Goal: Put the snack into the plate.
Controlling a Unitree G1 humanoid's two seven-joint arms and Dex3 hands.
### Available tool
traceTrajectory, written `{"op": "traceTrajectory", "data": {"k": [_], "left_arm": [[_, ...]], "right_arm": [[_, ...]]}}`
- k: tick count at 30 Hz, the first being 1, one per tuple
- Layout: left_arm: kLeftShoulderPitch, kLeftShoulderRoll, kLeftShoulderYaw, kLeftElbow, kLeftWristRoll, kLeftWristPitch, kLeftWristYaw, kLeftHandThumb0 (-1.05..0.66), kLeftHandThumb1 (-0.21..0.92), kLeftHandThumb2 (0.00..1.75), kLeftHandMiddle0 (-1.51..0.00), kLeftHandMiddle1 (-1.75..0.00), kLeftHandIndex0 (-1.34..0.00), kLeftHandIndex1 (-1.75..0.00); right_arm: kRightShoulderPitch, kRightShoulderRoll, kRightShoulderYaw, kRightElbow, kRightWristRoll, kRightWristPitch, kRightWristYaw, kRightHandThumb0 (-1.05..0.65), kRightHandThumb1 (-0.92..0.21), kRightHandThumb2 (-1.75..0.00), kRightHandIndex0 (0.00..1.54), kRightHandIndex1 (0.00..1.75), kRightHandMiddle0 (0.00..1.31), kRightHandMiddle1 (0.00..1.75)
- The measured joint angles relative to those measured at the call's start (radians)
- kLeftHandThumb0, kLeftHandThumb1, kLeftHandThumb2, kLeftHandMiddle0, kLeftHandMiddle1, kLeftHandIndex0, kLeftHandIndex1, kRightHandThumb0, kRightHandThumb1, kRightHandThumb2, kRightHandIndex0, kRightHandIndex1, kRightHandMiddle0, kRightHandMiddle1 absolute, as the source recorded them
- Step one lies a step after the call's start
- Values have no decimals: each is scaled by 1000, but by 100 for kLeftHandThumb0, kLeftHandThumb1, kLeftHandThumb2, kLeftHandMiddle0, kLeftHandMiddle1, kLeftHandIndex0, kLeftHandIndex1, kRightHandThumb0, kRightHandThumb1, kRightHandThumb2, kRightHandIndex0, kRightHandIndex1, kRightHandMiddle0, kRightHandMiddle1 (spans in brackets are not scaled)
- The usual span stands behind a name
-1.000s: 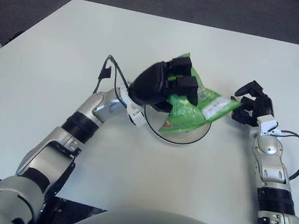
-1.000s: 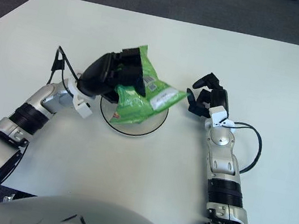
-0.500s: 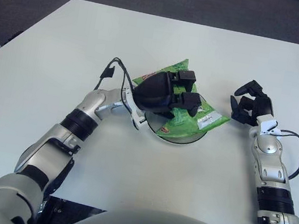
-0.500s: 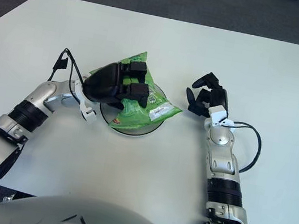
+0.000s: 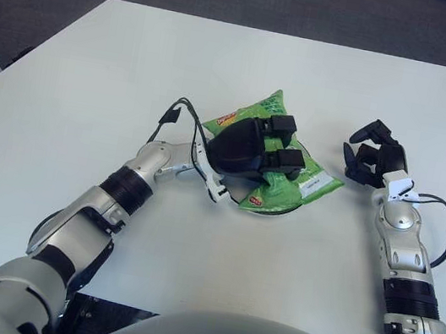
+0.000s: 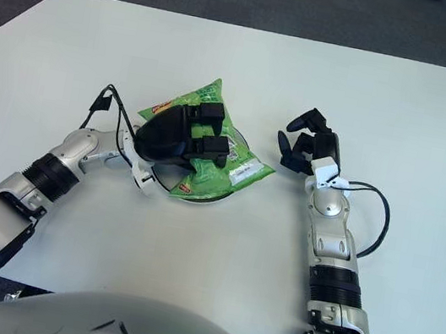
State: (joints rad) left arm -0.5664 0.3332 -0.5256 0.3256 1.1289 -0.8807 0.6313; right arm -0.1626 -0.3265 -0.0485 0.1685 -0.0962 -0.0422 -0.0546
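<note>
A green snack bag (image 5: 288,185) lies across a small dark-rimmed round plate (image 5: 245,201) in the middle of the white table. Most of the plate is hidden under the bag and the hand. My left hand (image 5: 274,145) grips the bag between its black fingers (image 5: 286,157), holding it on the plate. My right hand (image 5: 368,155) hovers just right of the bag's right end, apart from it, fingers loosely spread and holding nothing.
The white table (image 5: 138,59) stretches around the plate to its far edge. Dark carpet lies beyond the table. A black cable (image 5: 172,111) loops off my left wrist, another (image 5: 445,223) off my right forearm.
My left hand has lowered the bag from a raised, tilted hold down flat onto the plate and shifted slightly right. The right hand has stayed in place.
</note>
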Motion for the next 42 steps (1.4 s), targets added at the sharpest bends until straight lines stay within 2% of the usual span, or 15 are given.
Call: {"op": "traceTrajectory", "data": {"k": [2,5,6,8,11,18,21,22,23,24,26,29,31,34,42], "left_arm": [[-5,8,-12,-6,0,12,-3,49,25,139,-65,-175,-75,-175],[-22,26,-34,-9,2,17,-12,15,16,146,-73,-175,-68,-162],[-29,32,-41,-9,3,18,-12,12,16,145,-73,-175,-68,-159],[-43,45,-52,-8,8,18,-13,4,21,136,-70,-175,-66,-147],[-54,59,-64,-11,8,18,-22,1,34,126,-52,-175,-50,-165],[-54,89,-65,-36,-70,6,-128,-1,55,103,-34,-175,-33,-173],[-59,105,-65,-36,-149,-22,-215,-1,79,71,-21,-173,-20,-171],[-64,112,-66,-36,-183,-34,-251,-13,79,67,-18,-170,-16,-163],[-73,119,-66,-34,-216,-50,-291,-31,78,62,-15,-163,-11,-150],[-83,127,-68,-31,-251,-67,-331,-45,78,59,-14,-146,-7,-137],[-106,145,-75,-22,-328,-101,-418,-58,79,55,-13,-123,-3,-124],[-134,169,-88,-10,-448,-136,-542,-69,83,47,-14,-91,-1,-109],[-142,183,-95,-9,-530,-143,-624,-74,88,40,-15,-63,0,-88],[-151,200,-110,-9,-650,-143,-748,-81,91,41,-14,-38,0,-63],[-229,233,-137,51,-927,-213,-1031,-100,92,54,-3,-8,0,-15]], "right_arm": [[0,0,0,0,0,0,0,-40,-61,-94,94,175,39,175],[0,1,0,0,0,1,1,-40,-59,-96,97,175,40,175],[0,2,0,0,0,1,1,-40,-59,-97,97,175,40,175],[-1,2,0,0,0,2,1,-40,-59,-97,97,175,41,175],[-2,3,0,0,0,3,1,-40,-59,-98,98,175,41,175],[-3,3,0,0,0,3,3,-40,-59,-97,98,175,41,175],[-5,2,0,-1,0,4,4,-40,-59,-97,97,175,41,175],[-6,1,0,-1,0,5,4,-40,-59,-97,97,175,41,175],[-7,1,0,-2,0,5,4,-40,-59,-97,97,175,41,175],[-7,1,0,-2,0,6,4,-40,-59,-97,97,175,41,175],[-8,1,0,-2,0,7,4,-40,-59,-97,96,175,40,175],[-8,0,1,-2,-1,8,4,-40,-59,-97,96,175,41,175],[-9,0,2,-3,-2,8,4,-41,-58,-98,97,175,41,175],[-10,0,2,-3,-2,8,4,-41,-58,-98,98,175,41,175],[-19,2,3,15,-1,8,4,-41,-58,-98,100,175,41,175]]}}
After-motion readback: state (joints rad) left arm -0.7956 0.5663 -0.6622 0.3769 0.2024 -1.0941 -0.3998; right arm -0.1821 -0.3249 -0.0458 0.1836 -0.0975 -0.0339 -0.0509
